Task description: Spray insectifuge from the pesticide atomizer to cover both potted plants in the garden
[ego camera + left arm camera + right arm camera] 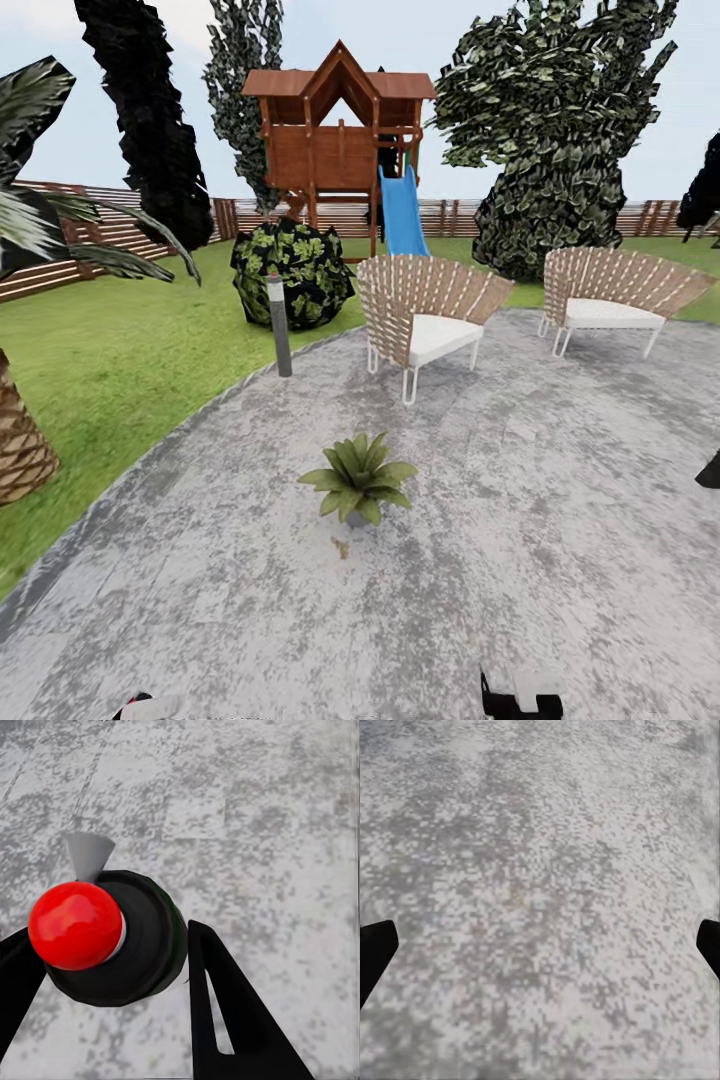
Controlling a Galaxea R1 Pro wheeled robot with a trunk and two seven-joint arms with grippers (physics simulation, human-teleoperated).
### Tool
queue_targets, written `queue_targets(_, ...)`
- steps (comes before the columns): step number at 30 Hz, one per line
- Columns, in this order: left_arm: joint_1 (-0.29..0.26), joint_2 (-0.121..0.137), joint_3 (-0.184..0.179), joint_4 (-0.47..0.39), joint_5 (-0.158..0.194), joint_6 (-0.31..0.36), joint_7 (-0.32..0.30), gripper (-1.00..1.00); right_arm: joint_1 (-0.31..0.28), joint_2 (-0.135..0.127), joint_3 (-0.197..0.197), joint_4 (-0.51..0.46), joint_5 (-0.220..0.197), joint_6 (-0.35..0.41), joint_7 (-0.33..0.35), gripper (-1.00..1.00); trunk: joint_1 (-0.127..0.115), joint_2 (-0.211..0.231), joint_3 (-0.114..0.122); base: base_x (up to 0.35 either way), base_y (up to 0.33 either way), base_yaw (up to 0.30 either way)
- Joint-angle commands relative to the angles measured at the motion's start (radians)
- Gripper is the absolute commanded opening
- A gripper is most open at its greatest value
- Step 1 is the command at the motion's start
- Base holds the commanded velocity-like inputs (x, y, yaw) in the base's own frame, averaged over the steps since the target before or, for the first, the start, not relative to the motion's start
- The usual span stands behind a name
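Observation:
One potted plant (357,480), a low rosette of pointed green leaves in a small grey pot, stands on the mottled grey patio (520,520) ahead of me. The second potted plant is out of view. In the left wrist view the pesticide atomizer (142,937), a black body with a red knob and a grey cone nozzle, sits between the black fingers of my left gripper (109,945), which is shut on it above the paving. My right gripper (540,937) is open over bare paving, its fingertips wide apart, and its top peeks in at the head view's lower edge (520,695).
Two woven chairs (425,315) (615,295) stand at the patio's far side. A grey bollard lamp (279,325) marks the lawn edge, with a dark bush (292,272) behind it. A palm trunk (20,440) rises at left. A wooden playhouse with a blue slide (402,212) stands before the slat fence.

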Motion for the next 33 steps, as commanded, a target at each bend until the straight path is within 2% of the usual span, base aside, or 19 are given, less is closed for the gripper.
queue_targets(1,0.0,0.001,0.0,0.001,-0.002,-0.003,0.003,-1.0,-0.001,0.0,-0.001,0.001,0.011,-0.001,-0.008,1.0,-0.001,0.0,-0.001,-0.257,0.211,-0.3)
queue_targets(6,-0.001,0.008,0.0,-0.002,0.0,-0.003,0.003,-1.0,-0.001,0.001,-0.001,0.001,0.011,-0.001,-0.008,1.0,-0.001,0.0,-0.001,-0.258,0.224,-0.263)
queue_targets(11,-0.002,0.011,0.002,-0.008,-0.001,-0.002,-0.033,-1.0,-0.001,0.0,-0.001,0.0,0.011,-0.001,-0.007,1.0,-0.001,0.0,-0.001,-0.246,0.225,-0.045)
queue_targets(13,-0.002,0.011,0.002,-0.008,-0.003,0.0,-0.056,-1.0,-0.001,0.0,-0.001,-0.001,0.012,-0.001,-0.007,1.0,-0.001,0.0,-0.001,-0.092,0.086,-0.007)
queue_targets(21,-0.007,0.012,0.0,-0.008,-0.016,0.005,-0.082,-1.0,-0.001,0.0,0.0,-0.002,0.014,-0.002,-0.007,1.0,-0.001,0.0,-0.001,-0.011,0.01,-0.001)
queue_targets(22,-0.011,0.014,0.001,-0.01,-0.057,0.014,-0.17,-1.0,-0.001,0.0,0.0,-0.002,0.014,-0.003,-0.008,1.0,-0.001,0.0,-0.001,0.0,0.0,0.0)
queue_targets(25,-0.016,0.017,0.001,-0.013,-0.098,0.024,-0.237,-1.0,-0.001,0.0,0.0,-0.002,0.015,-0.003,-0.007,1.0,-0.001,0.0,-0.001,0.0,0.0,0.0)
queue_targets(27,-0.057,0.021,0.001,-0.034,-0.212,0.122,-0.316,-1.0,-0.001,-0.009,0.0,-0.024,0.016,-0.001,-0.006,1.0,-0.001,0.0,-0.001,0.0,0.0,0.0)
queue_targets(29,-0.09,0.022,0.002,-0.058,-0.276,0.185,-0.395,-1.0,-0.001,-0.011,0.0,-0.061,0.023,0.002,-0.005,1.0,-0.001,0.0,-0.001,0.0,0.0,0.0)
queue_targets(31,-0.123,0.023,0.002,-0.083,-0.314,0.226,-0.47,-1.0,-0.001,-0.012,0.004,-0.102,0.053,0.004,-0.004,1.0,-0.001,0.0,-0.001,0.0,0.0,0.0)
queue_targets(33,-0.156,0.026,0.001,-0.104,-0.346,0.253,-0.536,-1.0,-0.001,-0.014,0.014,-0.148,0.122,0.005,-0.003,1.0,-0.001,0.0,-0.001,0.0,0.0,0.0)
